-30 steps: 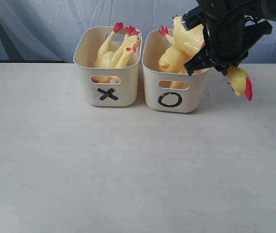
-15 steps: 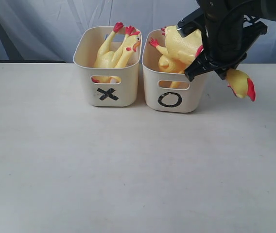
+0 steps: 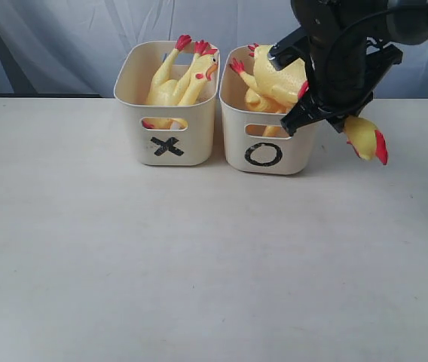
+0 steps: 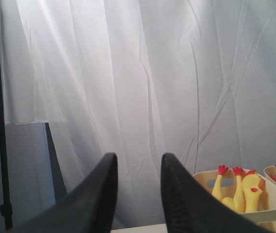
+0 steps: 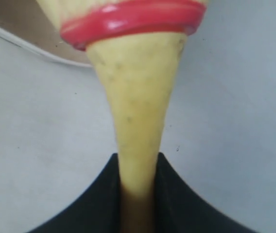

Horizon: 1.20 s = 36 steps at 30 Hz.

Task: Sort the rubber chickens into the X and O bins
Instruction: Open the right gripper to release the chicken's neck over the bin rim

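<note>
In the exterior view the right hand (image 3: 308,87) is clamped on the neck of a plump chicken (image 3: 278,72), whose body lies over the O bin (image 3: 267,160) while its head hangs outside past the bin's right rim. To do this step well, I'd carry the neck further in over the bin before letting go, so the soft, floppy head drops inside instead of draping over the wall. Another plump chicken (image 3: 258,99) already fills part of the tub, and two thinner ones (image 3: 178,84) stand in the X bin (image 3: 167,154), one legs-up and one head-up. In the left wrist view the left hand (image 4: 138,194) shows a narrow gap with nothing in it, facing a creased white curtain (image 4: 128,73). In the right wrist view smooth matte-yellow rubber tapers from a glossy red neck band (image 5: 133,19) into the pinch, above the pale counter (image 5: 36,126).
</note>
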Tool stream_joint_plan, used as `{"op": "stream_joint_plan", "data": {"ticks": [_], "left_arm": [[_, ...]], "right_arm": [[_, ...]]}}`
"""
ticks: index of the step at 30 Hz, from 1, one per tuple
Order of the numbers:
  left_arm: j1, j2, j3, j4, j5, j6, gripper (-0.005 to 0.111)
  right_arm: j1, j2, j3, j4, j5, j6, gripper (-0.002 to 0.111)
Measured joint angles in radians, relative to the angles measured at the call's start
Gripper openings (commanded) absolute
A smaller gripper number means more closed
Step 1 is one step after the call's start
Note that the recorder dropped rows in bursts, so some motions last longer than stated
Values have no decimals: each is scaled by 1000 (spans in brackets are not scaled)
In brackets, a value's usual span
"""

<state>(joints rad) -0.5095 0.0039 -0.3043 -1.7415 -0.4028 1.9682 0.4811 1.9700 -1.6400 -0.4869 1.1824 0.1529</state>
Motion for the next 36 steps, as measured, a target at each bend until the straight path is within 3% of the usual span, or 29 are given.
{"op": "stream_joint_plan", "data": {"ticks": [18, 20, 25, 27, 36], "left_arm": [[0, 0, 0, 0, 0, 0, 30], [0, 0, 0, 0, 0, 0, 30], [0, 0, 0, 0, 0, 0, 30], [0, 0, 0, 0, 0, 0, 30], [0, 0, 0, 0, 0, 0, 30]], "right_arm": [[0, 11, -2, -8, -23, 0, 0], [0, 11, -2, -8, -23, 0, 8], [0, 11, -2, -8, -23, -1, 49], [0, 11, -2, -8, -23, 1, 58], [0, 11, -2, -50, -23, 29, 61]]}}
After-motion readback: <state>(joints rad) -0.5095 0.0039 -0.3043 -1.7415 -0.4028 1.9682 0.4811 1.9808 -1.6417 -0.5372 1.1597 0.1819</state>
